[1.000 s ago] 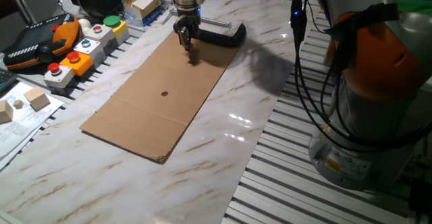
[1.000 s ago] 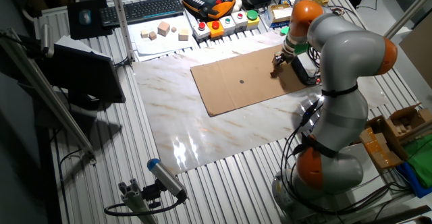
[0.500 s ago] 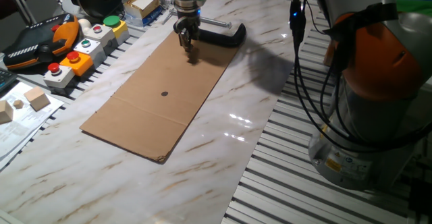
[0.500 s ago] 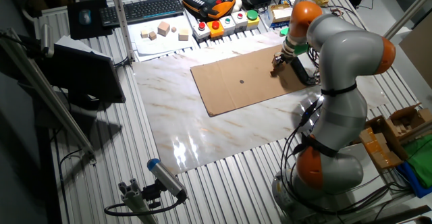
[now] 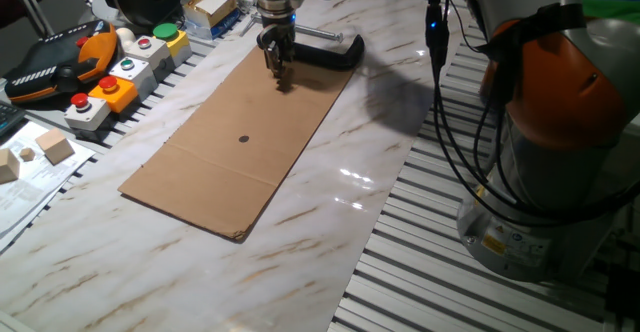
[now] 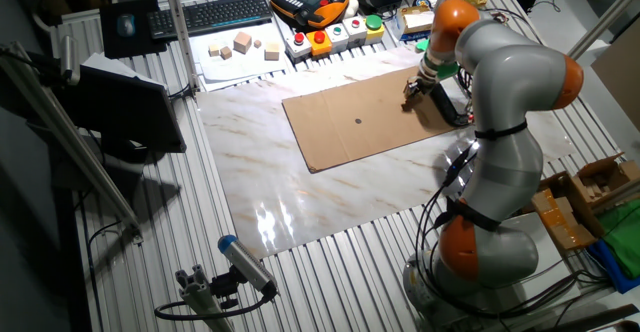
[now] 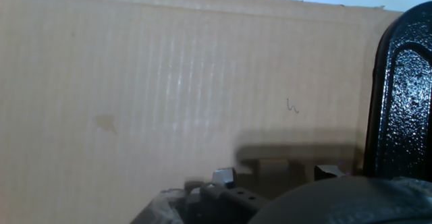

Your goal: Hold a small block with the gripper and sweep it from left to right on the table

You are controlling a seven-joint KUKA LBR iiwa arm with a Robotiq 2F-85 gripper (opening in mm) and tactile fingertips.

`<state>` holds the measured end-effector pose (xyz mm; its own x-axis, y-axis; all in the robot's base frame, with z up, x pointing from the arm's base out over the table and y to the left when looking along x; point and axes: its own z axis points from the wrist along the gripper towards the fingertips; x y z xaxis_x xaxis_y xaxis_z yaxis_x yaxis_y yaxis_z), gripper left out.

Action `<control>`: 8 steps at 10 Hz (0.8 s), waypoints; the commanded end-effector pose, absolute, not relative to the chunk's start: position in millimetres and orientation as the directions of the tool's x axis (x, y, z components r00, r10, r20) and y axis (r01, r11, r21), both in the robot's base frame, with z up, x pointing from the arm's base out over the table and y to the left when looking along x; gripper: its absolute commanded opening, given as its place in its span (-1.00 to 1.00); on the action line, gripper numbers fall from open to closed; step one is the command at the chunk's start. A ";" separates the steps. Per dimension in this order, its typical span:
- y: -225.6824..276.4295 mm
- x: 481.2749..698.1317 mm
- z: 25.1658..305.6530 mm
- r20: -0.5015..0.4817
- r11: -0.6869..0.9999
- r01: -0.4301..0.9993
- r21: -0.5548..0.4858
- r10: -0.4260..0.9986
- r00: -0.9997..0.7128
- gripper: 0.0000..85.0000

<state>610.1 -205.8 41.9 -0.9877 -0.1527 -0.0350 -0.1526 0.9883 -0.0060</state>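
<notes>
Reaching: orange-and-grey robot arm (image 6: 500, 92) bends over, black two-finger gripper (image 5: 277, 67) pointing straight down.
Below fingertips: flat brown cardboard sheet (image 5: 235, 137).
Just beyond: black C-clamp (image 5: 328, 52).
Fingers: fairly wide apart, nothing visible between them.

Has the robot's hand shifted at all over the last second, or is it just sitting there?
No. The hand sits at the same spot above the cardboard sheet, just in front of the black clamp, in both fixed views.

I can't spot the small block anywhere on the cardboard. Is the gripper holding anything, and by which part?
Cannot be told. The gripper hovers fingertips-down just above the cardboard sheet beside the black C-clamp; nothing is visible between them.
</notes>
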 end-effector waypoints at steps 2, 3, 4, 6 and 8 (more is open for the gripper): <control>-206.2 610.3 41.9 -0.029 0.988 -0.155 0.005 -0.155 -0.988 0.41; -206.3 610.3 41.1 -0.026 0.987 -0.159 0.005 -0.159 -0.987 0.39; -206.2 610.4 40.6 -0.026 0.987 -0.161 0.005 -0.161 -0.987 0.36; -206.1 610.7 39.7 -0.023 0.987 -0.162 0.006 -0.162 -0.986 0.32; -206.1 610.6 39.9 -0.019 0.986 -0.167 0.008 -0.167 -0.986 0.26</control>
